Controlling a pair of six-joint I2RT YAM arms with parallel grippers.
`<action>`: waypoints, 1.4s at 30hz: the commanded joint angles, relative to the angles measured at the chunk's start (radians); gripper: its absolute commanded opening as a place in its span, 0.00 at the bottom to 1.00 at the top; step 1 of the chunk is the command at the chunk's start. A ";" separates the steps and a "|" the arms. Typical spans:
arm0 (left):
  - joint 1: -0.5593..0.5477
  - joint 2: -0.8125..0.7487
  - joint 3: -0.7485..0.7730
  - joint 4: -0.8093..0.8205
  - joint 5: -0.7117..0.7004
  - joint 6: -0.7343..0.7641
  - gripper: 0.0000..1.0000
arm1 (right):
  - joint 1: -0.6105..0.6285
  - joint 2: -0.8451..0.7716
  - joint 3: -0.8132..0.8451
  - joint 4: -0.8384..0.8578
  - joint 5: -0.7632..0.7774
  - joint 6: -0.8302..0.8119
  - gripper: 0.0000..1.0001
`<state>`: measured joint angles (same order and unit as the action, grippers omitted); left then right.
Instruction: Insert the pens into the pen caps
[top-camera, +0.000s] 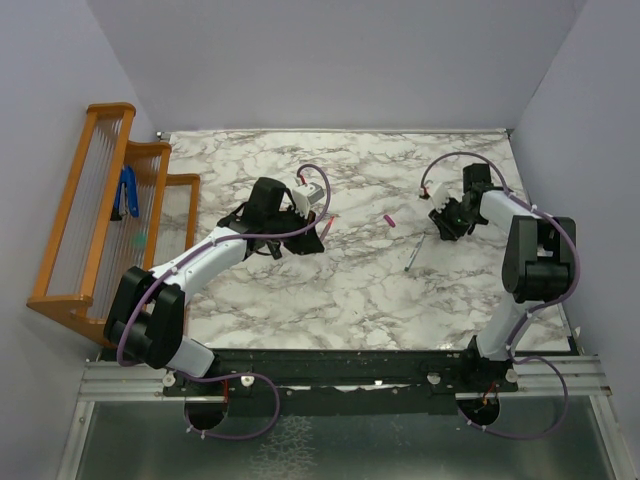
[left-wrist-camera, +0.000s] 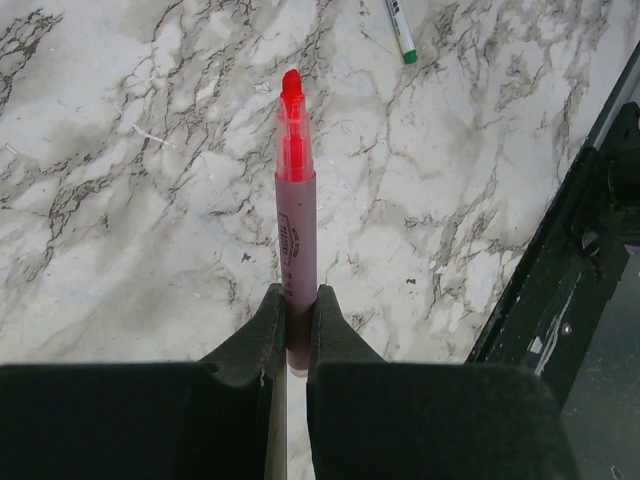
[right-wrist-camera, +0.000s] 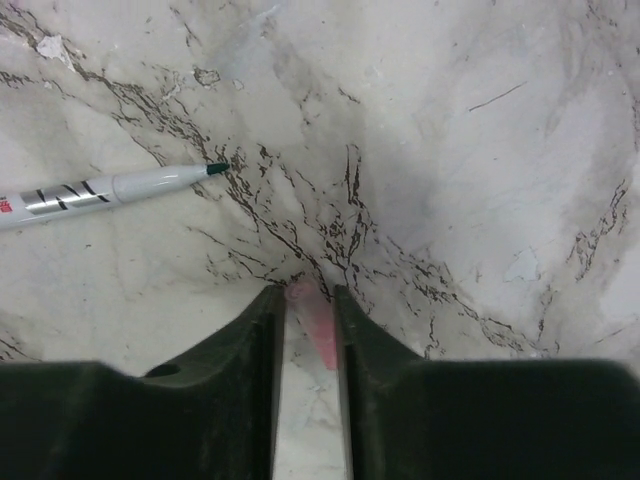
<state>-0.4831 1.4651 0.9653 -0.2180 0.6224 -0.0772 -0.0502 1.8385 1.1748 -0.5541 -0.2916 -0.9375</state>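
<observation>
L gripper (left-wrist-camera: 297, 305): jaws narrow, clamped on the rear end of the pink pen (left-wrist-camera: 297, 220). The pen sticks straight out past the fingertips with its red tip fwd, over the marble table (top-camera: 340, 300); can't tell if the tip touches the surface. In top view this gripper sits left of table centre.

R gripper (right-wrist-camera: 308, 300): jaws narrow, closing on the pink cap (right-wrist-camera: 318, 330), which sits tilted between the fingers. The gripper is low over the table, right-rear area.

Grey pen (right-wrist-camera: 120, 186): lies flat on the table near the R gripper, apart from it. Its dark green tip is bare and the barrel has black stripes. Also seen at the top edge of the L wrist view.

Magenta cap (top-camera: 390, 220): lies on the table between the two grippers, touching neither.

Wooden rack (top-camera: 90, 230) stands off the table's left edge, w/ a blue tool (top-camera: 128, 192) in it.
</observation>
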 joint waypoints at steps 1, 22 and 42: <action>0.009 -0.021 -0.017 0.020 0.025 0.011 0.00 | -0.016 0.060 -0.010 0.010 0.072 0.025 0.24; 0.014 -0.017 -0.013 0.051 0.024 -0.008 0.00 | 0.032 -0.308 -0.053 0.463 -0.214 0.624 0.00; -0.076 0.000 0.028 0.677 -0.005 -0.329 0.00 | 0.430 -0.571 -0.173 0.991 -0.130 1.536 0.00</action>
<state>-0.5526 1.4635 0.9573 0.2779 0.6312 -0.3183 0.3630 1.3266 1.0046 0.3286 -0.4557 0.5247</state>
